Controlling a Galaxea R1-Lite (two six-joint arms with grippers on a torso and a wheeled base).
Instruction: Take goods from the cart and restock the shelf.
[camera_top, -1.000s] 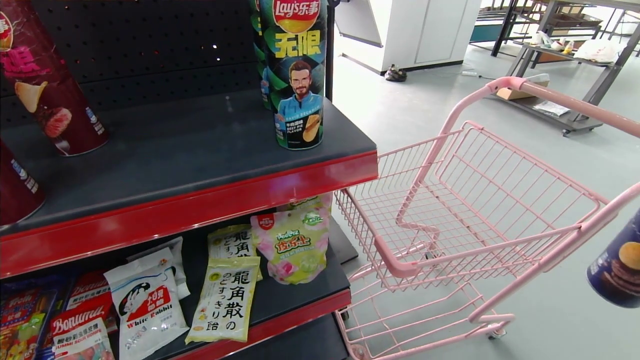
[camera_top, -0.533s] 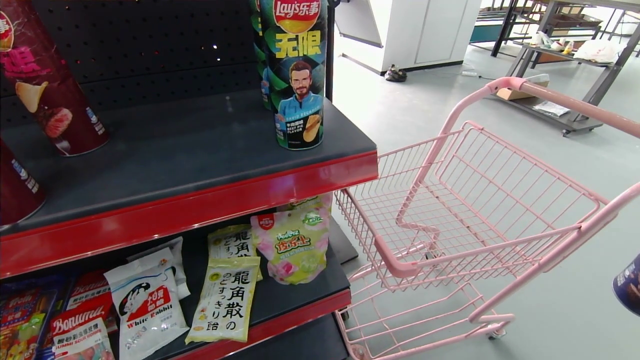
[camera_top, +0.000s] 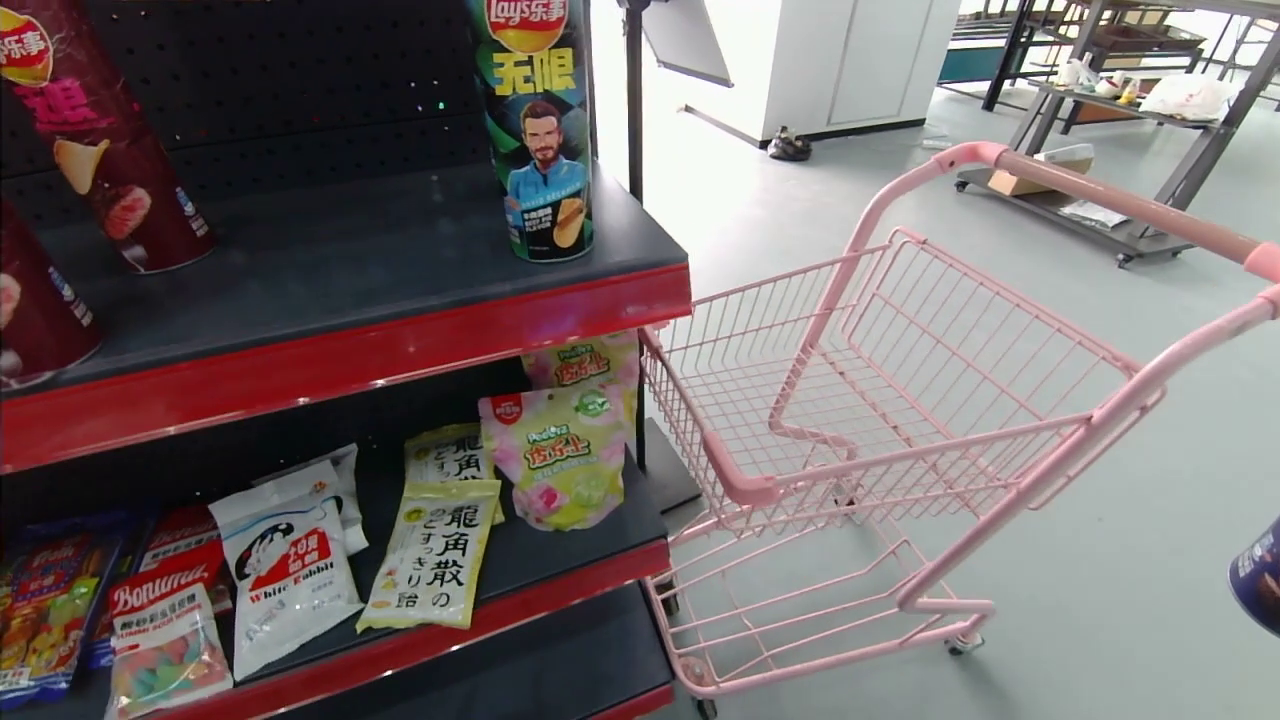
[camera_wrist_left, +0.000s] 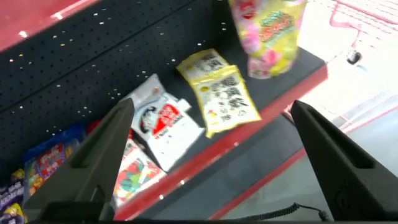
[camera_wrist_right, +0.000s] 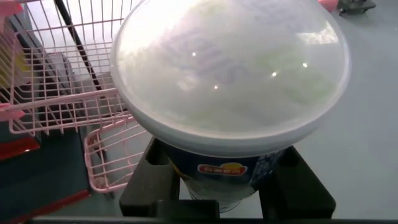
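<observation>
Head view: the camera has shifted since half a second ago, so the whole scene sits further left in frame. The dark-blue cardboard crisp can (camera_top: 1258, 578), far more visible a second ago, is a sliver at the right edge, well apart from the pink wire shopping cart (camera_top: 900, 400). Beside the cart is the black metal shelf with a glossy red lip (camera_top: 350, 345), carrying a tall green printed tube (camera_top: 540, 130) and maroon tubes (camera_top: 110, 150).

Left wrist view: the left gripper (camera_wrist_left: 217, 158) hangs with its matte dark fingers spread wide before the lower tier, which holds a flat yellow sachet (camera_wrist_left: 227, 99) and a crinkled white bag (camera_wrist_left: 165, 121).

Right wrist view: the right gripper (camera_wrist_right: 221, 183) clamps the can's body, below its domed translucent plastic lid (camera_wrist_right: 230, 68).
</observation>
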